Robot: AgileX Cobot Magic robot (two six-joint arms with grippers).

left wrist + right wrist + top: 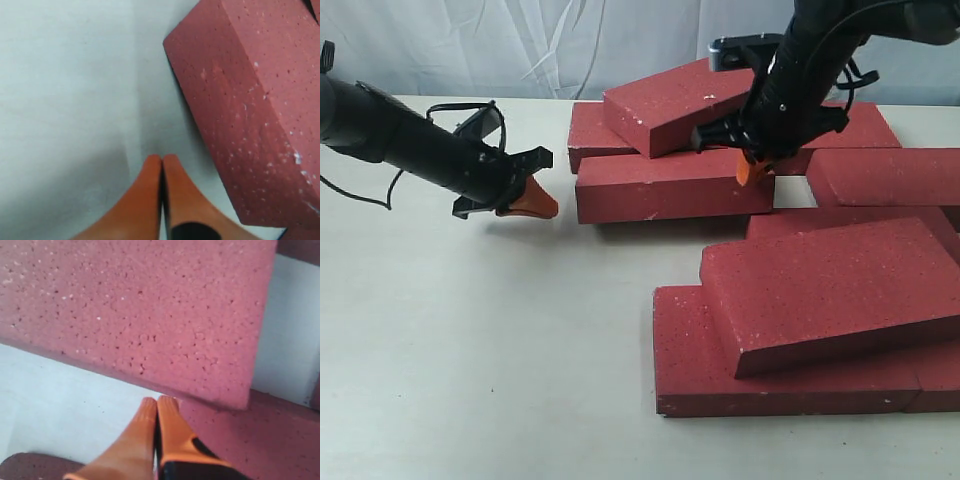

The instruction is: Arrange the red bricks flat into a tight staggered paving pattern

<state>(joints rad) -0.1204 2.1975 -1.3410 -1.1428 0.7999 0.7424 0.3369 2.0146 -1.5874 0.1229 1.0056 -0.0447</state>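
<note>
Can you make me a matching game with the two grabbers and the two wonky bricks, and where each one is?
Things:
1. left gripper
2. right gripper
3. tilted back brick
4. big front brick

Places:
A. lying on top of the red bricks nearest the camera
B. off to the side of the pile, by the bare table
C. leaning on the far row
D. pointing down in the middle of the pile

Pairs: 1-B, 2-D, 3-C, 4-A

pale tabletop (470, 350), red bricks (670, 185) flat and overlapping, across its right half
</note>
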